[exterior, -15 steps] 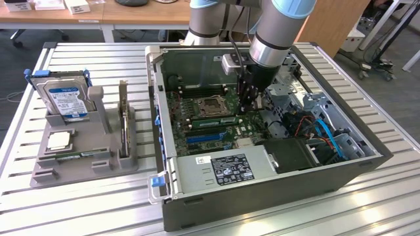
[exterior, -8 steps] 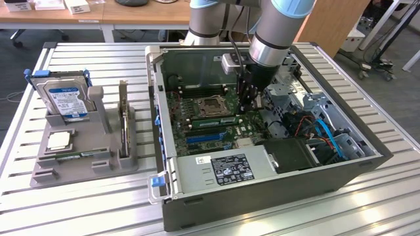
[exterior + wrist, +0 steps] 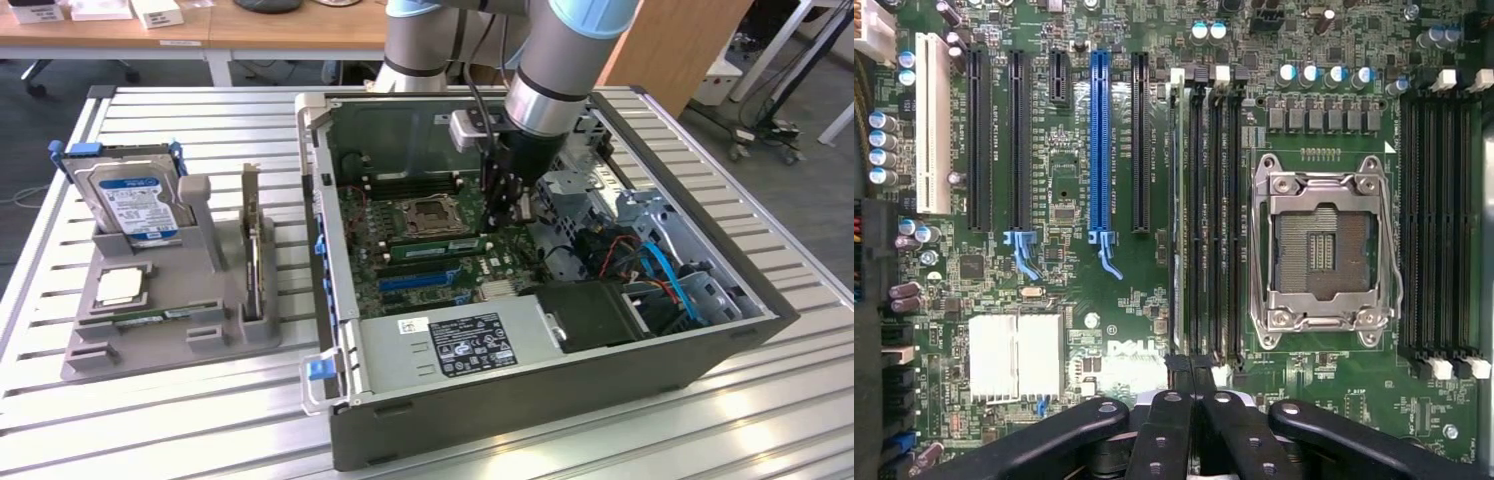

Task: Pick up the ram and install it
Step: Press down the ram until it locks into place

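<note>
Slatted metal table (image 3: 160, 420) beneath open computer case (image 3: 534, 400)

A green motherboard (image 3: 1084, 300) with black slots and one blue slot (image 3: 1099, 140), a blue-labelled silver hard drive (image 3: 134, 205), a grey holder (image 3: 174, 320), a ribbed pale tabletop (image 3: 147, 420).

Silver-grey tubular arm (image 3: 554, 70) with a pale blue joint cap near the top. Black cylindrical wrist section below, small grey camera box (image 3: 474, 130) clamped beside it, thin black cable running up. Matte black gripper (image 3: 1192, 385): 2 slim fingers (image 3: 1176, 375), rounded linkage bars, shiny round pivot pins.
</note>
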Available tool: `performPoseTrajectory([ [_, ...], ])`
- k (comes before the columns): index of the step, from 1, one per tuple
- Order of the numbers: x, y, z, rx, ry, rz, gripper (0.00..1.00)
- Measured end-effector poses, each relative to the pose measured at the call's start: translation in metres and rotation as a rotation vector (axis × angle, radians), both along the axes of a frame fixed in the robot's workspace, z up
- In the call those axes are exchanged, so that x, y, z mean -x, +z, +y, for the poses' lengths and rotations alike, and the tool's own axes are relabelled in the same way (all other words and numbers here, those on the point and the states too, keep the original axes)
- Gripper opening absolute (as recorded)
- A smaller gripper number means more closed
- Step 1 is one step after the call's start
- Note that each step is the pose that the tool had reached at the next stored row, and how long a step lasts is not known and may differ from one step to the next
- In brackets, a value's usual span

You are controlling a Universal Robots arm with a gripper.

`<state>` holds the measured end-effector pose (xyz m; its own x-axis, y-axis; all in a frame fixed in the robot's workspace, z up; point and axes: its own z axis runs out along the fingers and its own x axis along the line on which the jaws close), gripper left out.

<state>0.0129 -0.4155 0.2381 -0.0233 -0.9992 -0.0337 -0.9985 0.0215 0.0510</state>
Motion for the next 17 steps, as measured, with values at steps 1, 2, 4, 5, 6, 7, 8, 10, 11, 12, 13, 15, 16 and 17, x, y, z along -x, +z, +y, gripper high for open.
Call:
performPoseTrajectory([
  [1,0.0000,-0.0009,0.0000,-0.0001,0.000,0.0000,0.10],
  [2,0.0000,-0.0017,0.0000,0.0000,0.000,0.0000,0.10],
  [4,0.0000,-0.0034,0.0000,-0.0001,0.000,0.0000,0.10],
  [5,0.0000,-0.0041,0.0000,0.0000,0.000,0.0000,0.10],
  [6,0.0000,-0.0044,0.0000,0.0000,0.000,0.0000,0.10],
  [7,0.0000,-0.0045,-0.0001,0.0003,0.000,0.0001,0.10],
  [8,0.0000,-0.0046,-0.0001,0.0003,0.000,0.0001,0.10],
  [10,0.0000,-0.0063,0.0000,-0.0002,0.000,-0.0001,0.10],
  [11,0.0000,-0.0071,0.0000,-0.0001,0.000,0.0000,0.10],
  [12,0.0000,-0.0074,0.0000,0.0001,0.000,0.0000,0.10],
  [13,0.0000,-0.0074,0.0000,0.0001,0.000,0.0000,0.10],
  [15,0.0000,-0.0074,0.0000,0.0002,0.000,0.0000,0.10],
  [16,0.0000,-0.0076,0.0005,-0.0001,0.000,0.0000,0.10],
  [17,0.0001,-0.0077,0.0013,-0.0002,0.000,-0.0001,0.10],
])
